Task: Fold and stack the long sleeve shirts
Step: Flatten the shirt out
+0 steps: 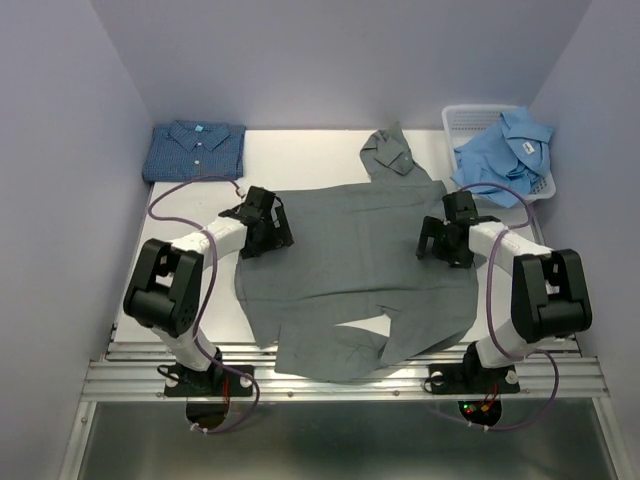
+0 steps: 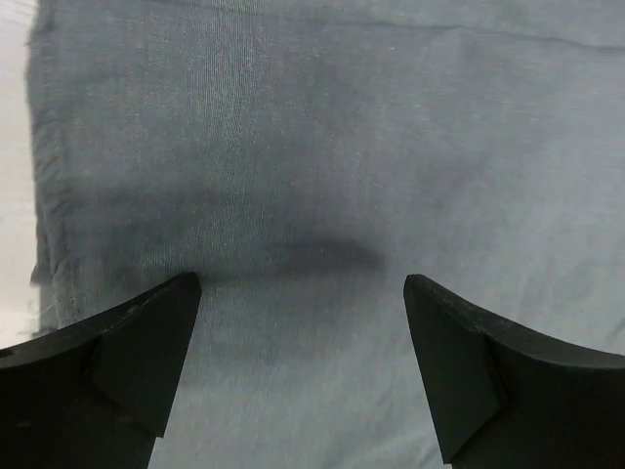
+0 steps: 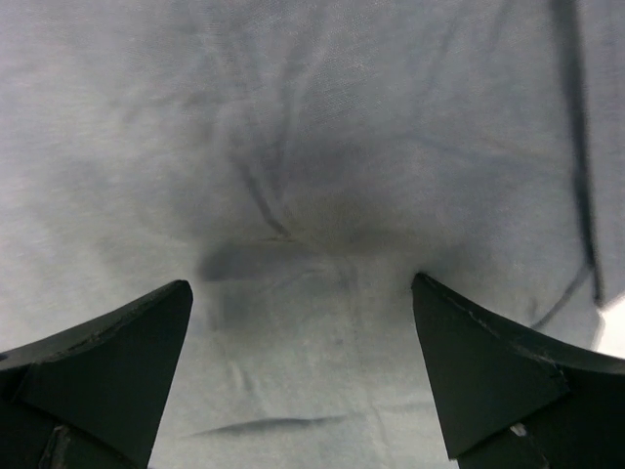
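Saw grey shirt [image 1: 350, 260] lying flat across counter [image 1: 300, 160]. Found left tool [image 1: 268, 225] over its left part, right tool [image 1: 438, 238] over its right, both spread wide, pinching nothing.

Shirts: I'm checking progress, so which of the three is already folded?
The dark blue patterned shirt, far left; the grey shirt lies spread out, the light blue shirt sits crumpled in the mesh basket.

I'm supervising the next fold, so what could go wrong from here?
The left gripper and right gripper stand open over flat cloth of the grey shirt, not an edge, so closing may only bunch it. Its lower end drapes past the near edge of the table; a tug might drag it off.
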Robot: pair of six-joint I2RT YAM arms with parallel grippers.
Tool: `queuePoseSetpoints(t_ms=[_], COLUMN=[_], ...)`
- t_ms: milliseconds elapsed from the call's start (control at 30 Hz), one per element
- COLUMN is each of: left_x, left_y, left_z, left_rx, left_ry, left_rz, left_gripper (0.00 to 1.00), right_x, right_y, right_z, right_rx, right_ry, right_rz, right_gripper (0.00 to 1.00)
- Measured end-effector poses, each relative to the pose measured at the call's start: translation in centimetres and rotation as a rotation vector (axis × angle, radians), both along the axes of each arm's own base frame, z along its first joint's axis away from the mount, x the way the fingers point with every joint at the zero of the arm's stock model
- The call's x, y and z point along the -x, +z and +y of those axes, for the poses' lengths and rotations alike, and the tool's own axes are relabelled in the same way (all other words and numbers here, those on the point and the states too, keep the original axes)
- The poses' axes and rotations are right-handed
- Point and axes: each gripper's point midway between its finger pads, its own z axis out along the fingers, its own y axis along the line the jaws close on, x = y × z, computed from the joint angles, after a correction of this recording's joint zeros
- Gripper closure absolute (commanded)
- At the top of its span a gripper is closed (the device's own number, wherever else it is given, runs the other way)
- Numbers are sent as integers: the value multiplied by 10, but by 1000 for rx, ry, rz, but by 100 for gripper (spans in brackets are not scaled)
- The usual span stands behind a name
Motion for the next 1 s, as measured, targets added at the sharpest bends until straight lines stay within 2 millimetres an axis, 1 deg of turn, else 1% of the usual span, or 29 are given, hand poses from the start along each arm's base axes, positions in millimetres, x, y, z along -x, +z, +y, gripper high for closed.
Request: queuePoseSetpoints(t_ms=[33, 67, 133, 167, 200, 267, 300, 367, 400, 467, 533, 633, 667, 700, 733, 767, 833, 867, 900, 933, 1000], left_x=[0, -2, -17, -30, -49, -79, -100, -131, -142, -170, -189, -207, -217, -220, -227, -229, -229, -228, -226, -220, -205], left_y=[-11, -18, -15, -12, -14, -14, -14, -13, -12, -12, -11, -11, -9, -10, -7, -6, 0, 3, 7, 15, 31], left_z=[1, 2, 1, 1, 4, 9, 14, 21, 23, 29, 36, 48, 53, 55, 57, 58, 61, 60, 59, 58, 56], left_rx=[-8, -15, -4, 1, 2, -5, -16, -45, -55, -81, -100, -122, -130, -133, -137, -137, -125, -119, -113, -104, -89], left_ry=[3, 5, 15, 24, 41, 59, 70, 86, 90, 97, 99, 105, 106, 106, 102, 99, 89, 86, 83, 78, 84], left_rz=[23, 38, 21, 4, -12, -37, -58, -84, -97, -122, -133, -129, -133, -131, -134, -137, -140, -140, -146, -148, -165], left_gripper=[1, 1, 1, 1, 1, 1, 1, 1, 1, 1, 1, 1, 1, 1, 1, 1, 1, 1, 1, 1, 1], right_x=[0, -3, -14, -17, -26, -39, -49, -65, -70, -88, -103, -123, -129, -135, -138, -139, -139, -138, -136, -134, -127], right_y=[-6, -7, -7, -6, -6, -6, -5, -4, -4, -2, -1, 1, 2, 2, 3, 4, 6, 9, 12, 17, 34], right_z=[1, 1, 3, 4, 5, 7, 8, 13, 14, 17, 21, 24, 24, 25, 26, 29, 32, 37, 42, 48, 65], right_rx=[-1, -2, -8, -9, -11, -12, -11, -19, -20, -21, -16, -9, -6, -4, 1, 9, 29, 51, 60, 71, 86], right_ry=[4, 3, 5, 5, 8, 11, 14, 26, 35, 46, 65, 90, 100, 110, 127, 153, 188, 217, 238, 258, 295], right_rz=[18, 21, 8, 7, -1, -8, -18, -42, -49, -70, -87, -116, -124, -132, -139, -143, -144, -152, -154, -160, -193], right_gripper=[0, 0, 0, 0, 0, 0, 0, 0, 0, 0, 0, 0, 0, 0, 0, 0, 0, 0, 0, 0, 0])
